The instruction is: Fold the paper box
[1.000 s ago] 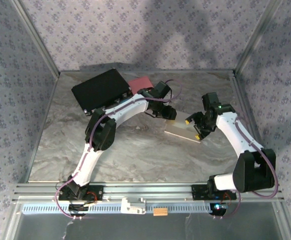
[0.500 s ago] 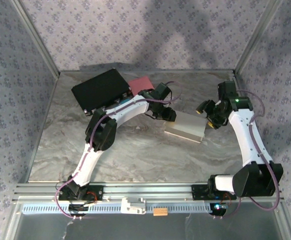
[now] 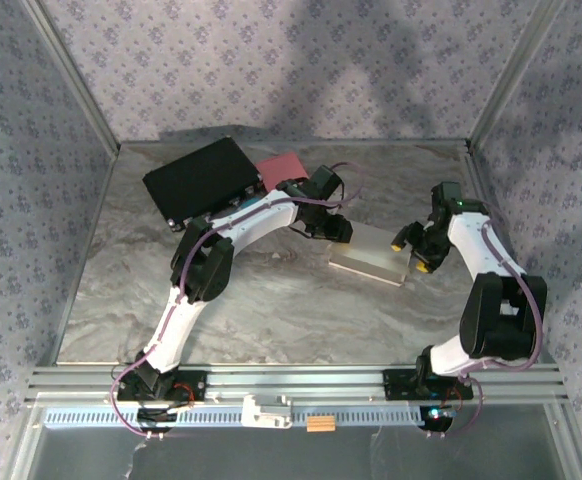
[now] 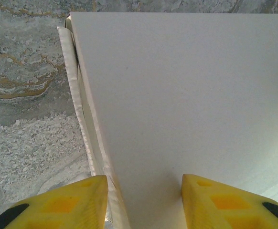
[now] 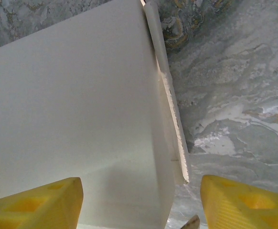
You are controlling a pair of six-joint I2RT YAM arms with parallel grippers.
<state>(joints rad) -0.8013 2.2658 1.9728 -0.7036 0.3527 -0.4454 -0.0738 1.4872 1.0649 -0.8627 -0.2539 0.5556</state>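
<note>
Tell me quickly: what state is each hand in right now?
Left hand: open, over the edge of the paper box, no grip visible.
Right hand: open wide, nothing gripped.

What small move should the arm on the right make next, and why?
Probably lower the right end effector and close it on the loose side flap of the white paper box. It stands open astride that flap, and the left end effector sits at the other end.

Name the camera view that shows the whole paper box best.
Top external: the paper box lies flat on the table, nearly its whole outline visible. The left wrist view shows a close-up of its top face and one folded side edge; the right wrist view shows much the same from the other end.
</note>
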